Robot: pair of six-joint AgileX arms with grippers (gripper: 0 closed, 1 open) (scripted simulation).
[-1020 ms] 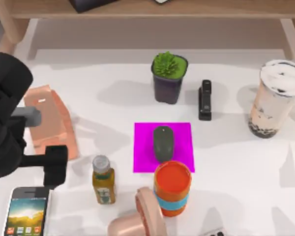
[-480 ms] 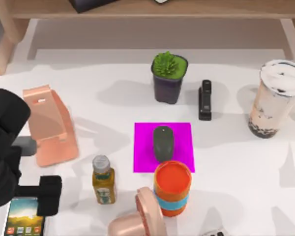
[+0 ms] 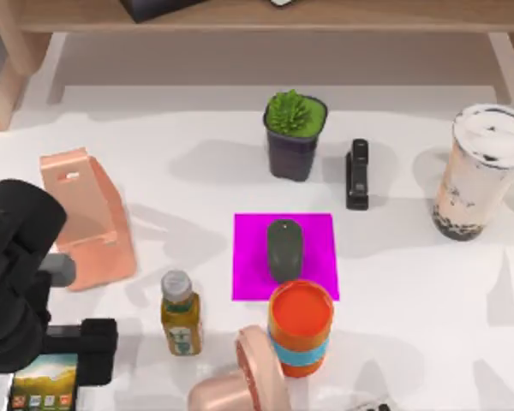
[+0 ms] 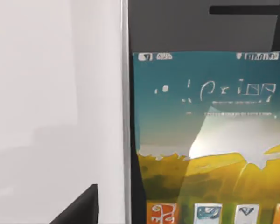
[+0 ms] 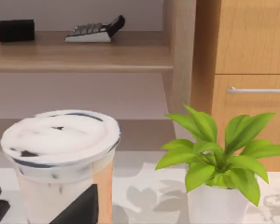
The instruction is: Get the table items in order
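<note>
I see the mouse [image 3: 284,249] on the mat [image 3: 248,257] at table centre, the potted plant [image 3: 295,134] behind it, the stapler [image 3: 357,174] right of that. The milk-tea cup [image 3: 484,171] stands far right; the smartphone [image 3: 41,382] lies front-left beneath my left gripper [image 3: 64,347], the phone stand [image 3: 86,218] behind.

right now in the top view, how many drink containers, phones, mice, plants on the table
Drink containers: 3 (clear milk-tea cup, orange cup, yellow juice bottle)
Phones: 1 (white-framed smartphone)
Mice: 1 (dark grey mouse)
Plants: 1 (green succulent)
Total: 6
</note>
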